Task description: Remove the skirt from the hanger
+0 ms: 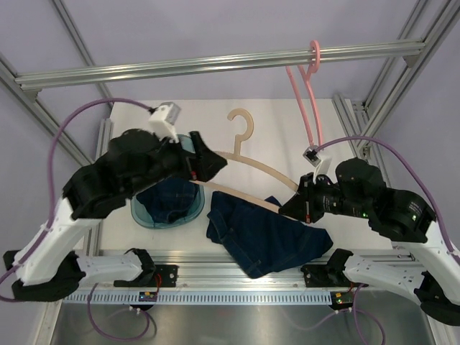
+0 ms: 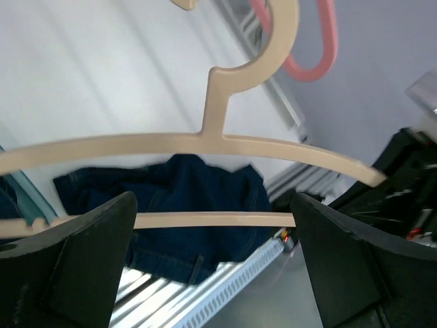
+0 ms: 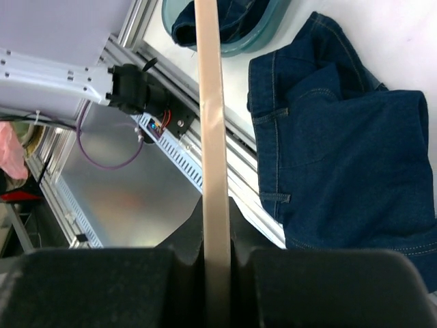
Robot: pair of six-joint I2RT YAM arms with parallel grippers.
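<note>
The beige hanger (image 1: 253,164) is held in the air over the table, hook toward the back. The dark blue denim skirt (image 1: 267,237) lies crumpled on the table under it, apart from the hanger. My right gripper (image 1: 291,207) is shut on the hanger's right end; in the right wrist view the beige bar (image 3: 213,123) runs out from between the closed jaws (image 3: 218,229), with the skirt (image 3: 348,150) below. My left gripper (image 1: 208,165) is open at the hanger's left end. In the left wrist view its fingers (image 2: 89,260) stand wide apart around the lower bar (image 2: 212,220).
A teal bowl (image 1: 147,213) holding another denim garment sits left of the skirt, under my left arm. A pink hanger (image 1: 307,79) hangs from the overhead aluminium rail (image 1: 215,65). Frame posts stand at both sides, and a slotted rail (image 1: 237,296) runs along the near edge.
</note>
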